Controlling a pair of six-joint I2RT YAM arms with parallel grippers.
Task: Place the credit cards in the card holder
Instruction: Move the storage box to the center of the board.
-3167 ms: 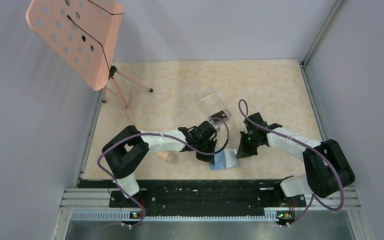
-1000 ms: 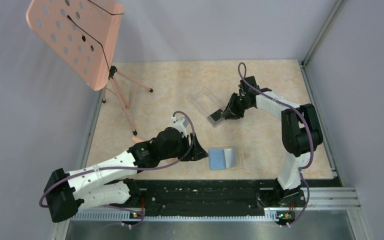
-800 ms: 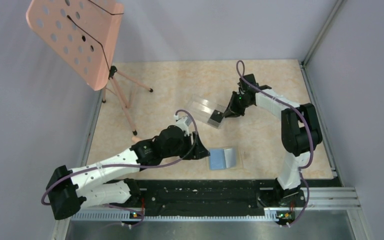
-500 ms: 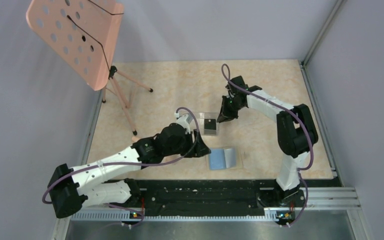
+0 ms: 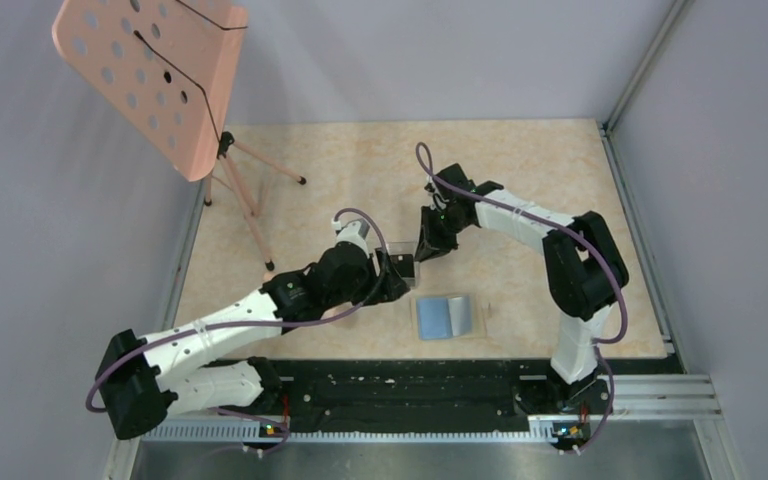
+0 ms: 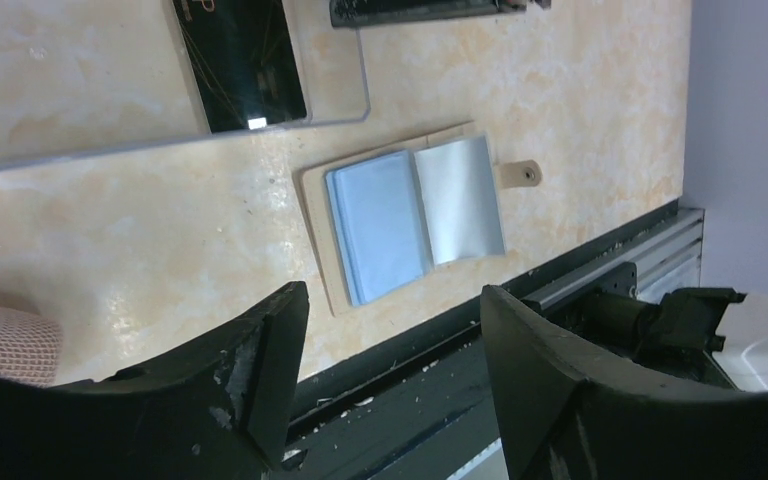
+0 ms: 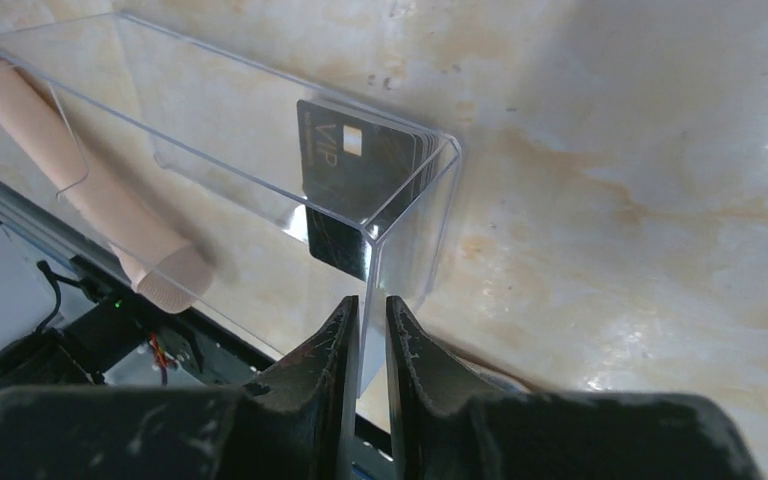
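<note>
In the top view the box is mostly hidden between the arms, centre frame. The right gripper is clamped on its end wall. The cards are stacked at that end, long axis up-frame, count unreadable. The left gripper is spread, holding nothing. The holder lies open, blue-grey up, lower centre by the desk front edge, with bare desk above.

Diffuse overhead light, bright and even in all 3 views; the table carries only soft, faint shadows beside the arms. Glare: pale reflections on the clear box walls, a grey sheen on 1 inner sleeve of the card holder. In the wrist views the left gripper and right gripper read dark, slightly soft; the background is sharp.
</note>
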